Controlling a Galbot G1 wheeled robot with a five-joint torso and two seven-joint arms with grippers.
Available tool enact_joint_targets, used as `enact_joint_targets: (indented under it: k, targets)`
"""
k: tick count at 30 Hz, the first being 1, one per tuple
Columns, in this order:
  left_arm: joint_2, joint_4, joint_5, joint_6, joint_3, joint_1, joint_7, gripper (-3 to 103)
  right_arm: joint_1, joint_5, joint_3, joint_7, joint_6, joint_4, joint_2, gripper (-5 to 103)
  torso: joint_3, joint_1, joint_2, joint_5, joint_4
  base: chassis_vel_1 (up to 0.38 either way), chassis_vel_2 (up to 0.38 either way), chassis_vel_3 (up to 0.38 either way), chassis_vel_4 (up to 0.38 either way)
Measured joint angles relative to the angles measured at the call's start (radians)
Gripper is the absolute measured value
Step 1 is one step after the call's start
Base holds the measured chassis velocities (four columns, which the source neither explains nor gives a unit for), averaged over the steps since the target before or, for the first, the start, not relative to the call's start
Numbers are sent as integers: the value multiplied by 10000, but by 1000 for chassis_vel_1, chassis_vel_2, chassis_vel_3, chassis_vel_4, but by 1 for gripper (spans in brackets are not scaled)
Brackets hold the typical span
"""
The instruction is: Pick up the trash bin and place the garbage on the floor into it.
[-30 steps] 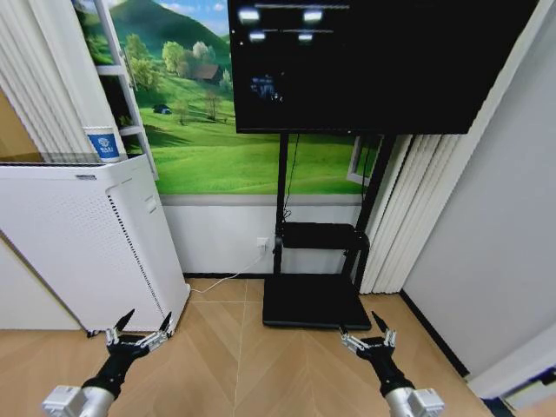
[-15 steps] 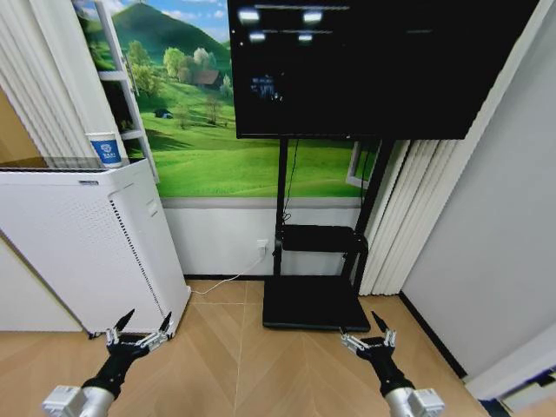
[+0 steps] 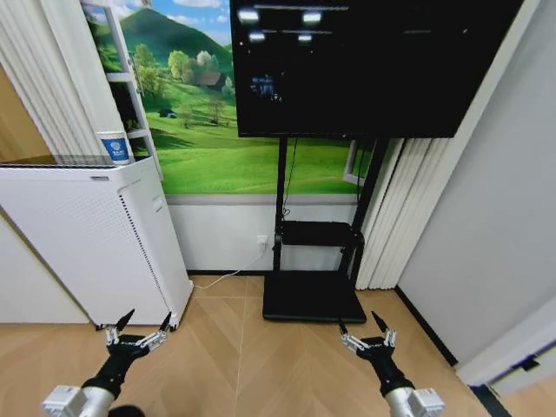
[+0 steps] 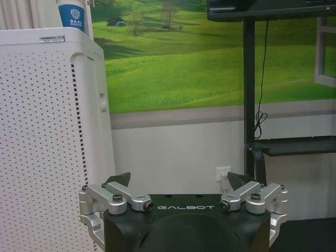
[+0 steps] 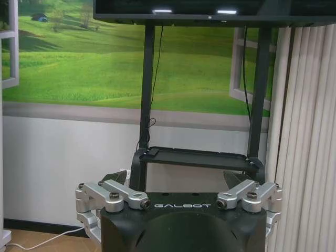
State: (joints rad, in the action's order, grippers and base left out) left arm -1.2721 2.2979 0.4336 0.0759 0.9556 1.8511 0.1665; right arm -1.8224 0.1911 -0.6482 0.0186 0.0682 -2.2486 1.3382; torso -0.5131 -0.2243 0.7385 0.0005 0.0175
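The dark rim of the trash bin just shows at the bottom edge of the head view, beside my left arm; the garbage is out of view. The floor [image 3: 261, 365] of tan chevron planks stretches ahead of me. Low in the head view, my left gripper [image 3: 149, 316] hangs open above the planks in front of the white perforated appliance, with nothing between its fingers. My right gripper [image 3: 357, 320] is open too, just short of the TV stand's black base [image 3: 313, 297]. The left wrist view has the left gripper [image 4: 179, 181] open toward the appliance and wall. The right wrist view has the right gripper [image 5: 176, 178] open toward the stand's shelf.
A tall white perforated appliance [image 3: 78, 243] stands at the left with a blue-and-white paper cup [image 3: 114, 148] on top. A large dark TV [image 3: 365, 61] on a black stand is straight ahead. A white cable [image 3: 224, 277] runs along the skirting. A grey wall [image 3: 486, 226] closes the right.
The whole head view has shifted, with the appliance sliding right and the grey wall sliding left, so the camera has moved. Both grippers hold the same open pose.
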Motion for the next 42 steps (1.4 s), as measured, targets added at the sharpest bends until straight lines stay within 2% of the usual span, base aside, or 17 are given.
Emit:
enact_joint_targets:
  k: [2, 5, 6, 7, 11, 12, 13, 14, 15, 16, 18, 19, 23, 24, 39, 42]
  targets:
    - [0, -2, 1, 1, 0, 1, -3, 100, 0, 0, 0, 0, -1, 0, 1, 100, 3, 2, -7, -10, -3, 261, -248, -251, 259]
    - [0, -1, 0, 1, 0, 0, 3, 100, -1, 0, 0, 0, 0, 1, 1, 100, 12, 7, -23, 0, 1, 300, -317, -313, 333]
    - [0, -3, 1, 2, 0, 0, 2, 100, -1, 0, 0, 0, 0, 0, 0, 100, 15, 10, -24, -15, -2, 313, -318, -321, 319]
    - [0, -2, 0, 2, 0, 0, -1, 100, 0, 0, 1, 0, 0, 0, 0, 100, 15, 9, -29, 0, -2, 347, -347, -328, 319]
    - [0, -2, 1, 2, 0, 0, 2, 100, -1, 0, 3, 0, -1, 1, 0, 100, 19, 13, -33, 0, 0, 343, -352, -353, 350]
    - [0, -2, 1, 2, -1, 0, 4, 100, -1, -1, 0, 0, 0, 0, 0, 100, 22, 16, -34, -19, -3, 344, -382, -369, 366]
    - [0, -2, 1, 2, 0, 1, 0, 100, -2, 0, 2, 0, -1, 1, 0, 100, 23, 16, -39, 5, -1, 375, -354, -368, 355]
    - [0, -2, 1, 2, 0, 1, 0, 100, -2, 0, 2, 0, -1, 1, 0, 100, 23, 16, -39, 5, -1, 375, -354, -368, 355]
    - [-1, -1, 2, 1, -2, 1, 7, 100, -1, -1, 0, 0, 0, 1, 0, 100, 24, 18, -41, 3, -2, 375, -366, -371, 355]
    - [0, -3, 1, 2, -1, 1, -2, 100, -3, 0, 2, 0, -1, 1, 0, 100, 25, 18, -43, -20, -2, 353, -366, -362, 390]
    - [0, -2, 1, 1, -2, 0, 4, 100, -1, 0, -1, -1, 0, 0, -1, 100, 27, 19, -43, -16, -2, 358, -346, -362, 390]
    - [0, -2, 1, 1, -1, 1, 1, 100, -2, -1, 3, 0, -1, 1, 1, 100, 27, 20, -45, 6, -2, 358, -319, -324, 329]
    - [0, -2, 2, 0, -1, 2, 0, 100, -5, -1, 1, 0, -1, 0, 0, 100, 32, 23, -46, -16, -2, 242, -305, -248, 308]
    - [0, -2, 2, 0, -1, 2, 0, 100, -5, 0, 3, 0, -1, 1, 0, 100, 32, 24, -49, -2, -1, 178, -216, -189, 237]
    - [1, -1, 2, 0, -1, 0, -5, 100, 0, -1, 1, 0, -1, 0, 0, 100, 35, 23, -60, -8, -1, 22, -264, -11, 270]
    - [0, 2, 2, 0, -3, 0, -3, 100, -2, 0, -1, -1, -1, 1, 0, 100, 36, 25, -61, 5, 2, -12, -288, 32, 260]
